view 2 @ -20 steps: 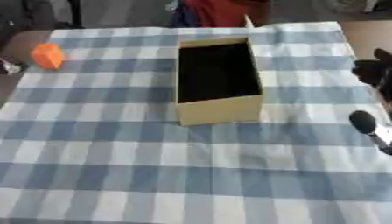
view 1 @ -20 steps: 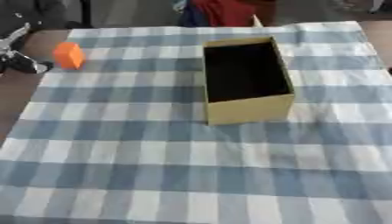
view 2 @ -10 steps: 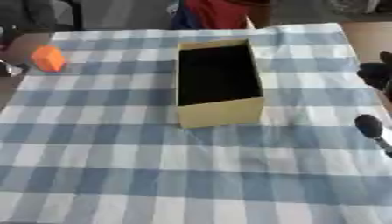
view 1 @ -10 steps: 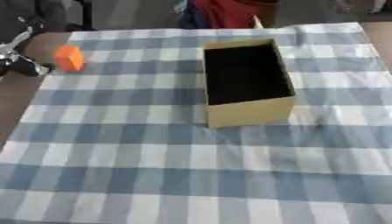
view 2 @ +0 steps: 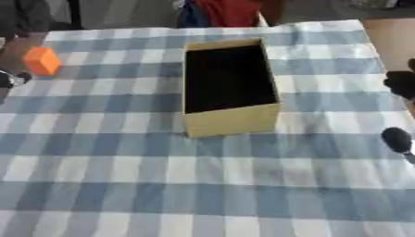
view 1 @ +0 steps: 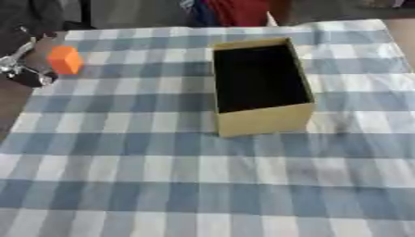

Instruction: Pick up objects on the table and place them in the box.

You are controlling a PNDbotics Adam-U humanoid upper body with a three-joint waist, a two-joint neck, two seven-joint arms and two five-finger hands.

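While the orange block (view 1: 65,59) sits at the far left edge of the checked cloth (view 1: 203,185), the left hand (view 1: 22,69) hangs just beside it at the left border of the view, seemingly apart from it, though the gap is hard to judge. Only dark and silver parts of that hand show, so I cannot tell how its fingers are set or whether they hold anything. The right hand (view 2: 399,111) shows only as dark rounded shapes at the right edge of the right eye view, well away from the block; its fingers cannot be read either.

My guess is that the block is the next thing to be picked up. It lies so close to the cloth's border and the counter edge that a sideways nudge from the approaching hand could push it off before the fingers close. A closing grip that catches only one corner could tip or spin it toward that edge. The cloth could also bunch if fingers drag across it.

The cardboard box (view 1: 261,119) stands open near the middle of the counter, its long side running near to far. Its inside looks dark and nothing can be made out in it. Carrying the block over the box's left wall too low could knock the box askew.
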